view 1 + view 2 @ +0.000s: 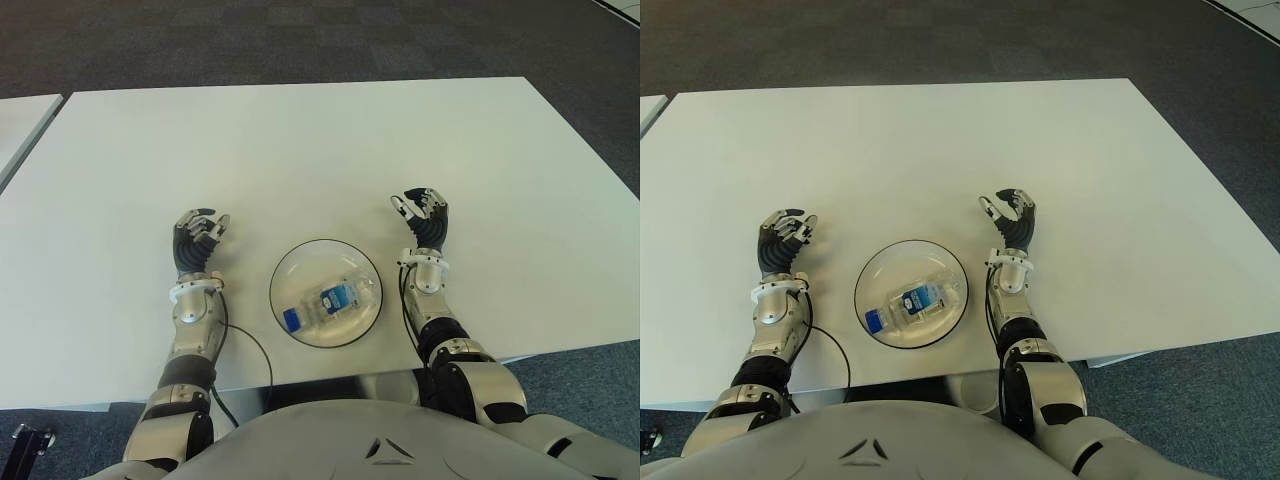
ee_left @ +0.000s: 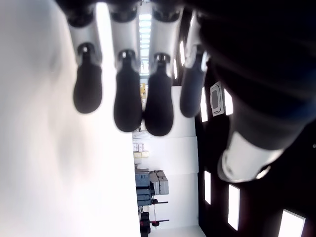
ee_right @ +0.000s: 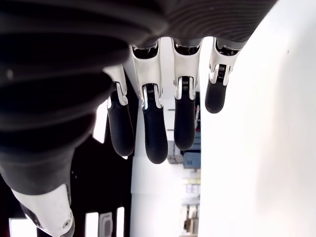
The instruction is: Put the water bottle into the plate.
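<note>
A small clear water bottle [image 1: 330, 302] with a blue cap and blue label lies on its side inside the round white plate [image 1: 295, 268] near the table's front edge. My left hand [image 1: 199, 234] is to the left of the plate, fingers loosely curled and holding nothing. My right hand [image 1: 424, 213] is to the right of the plate and a little farther back, fingers relaxed and empty. In the wrist views the left fingers [image 2: 127, 101] and the right fingers [image 3: 154, 128] hang free with nothing between them.
The white table [image 1: 300, 150] stretches far back and to both sides. A second white table's corner [image 1: 20, 115] shows at the far left. A dark cable [image 1: 250, 345] runs from my left wrist over the table's front edge. Dark carpet lies beyond.
</note>
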Robot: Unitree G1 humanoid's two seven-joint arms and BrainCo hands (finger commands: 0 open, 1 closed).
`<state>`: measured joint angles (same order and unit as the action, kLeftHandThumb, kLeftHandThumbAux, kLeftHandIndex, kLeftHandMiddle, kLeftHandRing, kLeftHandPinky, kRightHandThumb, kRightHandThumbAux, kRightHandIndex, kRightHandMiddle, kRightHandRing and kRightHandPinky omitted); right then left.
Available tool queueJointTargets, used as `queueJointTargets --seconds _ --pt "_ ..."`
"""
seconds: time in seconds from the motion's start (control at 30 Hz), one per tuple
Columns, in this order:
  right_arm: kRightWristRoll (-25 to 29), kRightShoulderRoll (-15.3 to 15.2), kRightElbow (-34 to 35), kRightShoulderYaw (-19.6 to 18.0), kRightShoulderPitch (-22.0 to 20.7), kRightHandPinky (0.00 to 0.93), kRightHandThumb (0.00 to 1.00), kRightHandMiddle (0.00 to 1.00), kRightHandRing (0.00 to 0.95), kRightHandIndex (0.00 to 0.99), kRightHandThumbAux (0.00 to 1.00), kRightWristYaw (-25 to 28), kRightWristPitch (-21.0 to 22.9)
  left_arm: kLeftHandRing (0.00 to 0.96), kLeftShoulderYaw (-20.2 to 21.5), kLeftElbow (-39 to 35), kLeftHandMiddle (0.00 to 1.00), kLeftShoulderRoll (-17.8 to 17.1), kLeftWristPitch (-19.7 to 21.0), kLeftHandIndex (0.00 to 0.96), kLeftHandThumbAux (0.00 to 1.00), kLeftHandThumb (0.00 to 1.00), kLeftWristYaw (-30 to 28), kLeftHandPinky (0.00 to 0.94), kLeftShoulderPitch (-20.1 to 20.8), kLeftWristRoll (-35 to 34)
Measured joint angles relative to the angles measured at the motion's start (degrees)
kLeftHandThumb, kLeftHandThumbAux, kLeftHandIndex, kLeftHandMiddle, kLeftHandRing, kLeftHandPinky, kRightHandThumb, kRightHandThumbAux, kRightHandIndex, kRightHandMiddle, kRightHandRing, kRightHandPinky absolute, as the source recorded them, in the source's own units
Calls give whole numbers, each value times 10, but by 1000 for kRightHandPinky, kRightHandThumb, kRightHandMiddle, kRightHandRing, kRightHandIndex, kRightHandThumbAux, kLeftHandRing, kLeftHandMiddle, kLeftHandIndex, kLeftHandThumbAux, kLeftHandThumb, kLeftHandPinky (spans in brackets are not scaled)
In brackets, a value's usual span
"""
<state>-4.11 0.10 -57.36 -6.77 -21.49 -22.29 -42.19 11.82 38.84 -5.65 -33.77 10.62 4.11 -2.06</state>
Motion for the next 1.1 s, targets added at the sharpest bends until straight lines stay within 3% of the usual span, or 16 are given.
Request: queueJointTargets --seconds 0.43,1.1 --pt "3 0 -26 -13 -6 668 707 643 650 435 729 19 -9 665 -5 0 681 0 -4 436 714 708 0 649 0 9" --pt "16 -14 -37 -13 -10 649 708 687 680 435 730 101 -4 656 -6 -7 671 0 16 435 713 707 0 647 -3 4"
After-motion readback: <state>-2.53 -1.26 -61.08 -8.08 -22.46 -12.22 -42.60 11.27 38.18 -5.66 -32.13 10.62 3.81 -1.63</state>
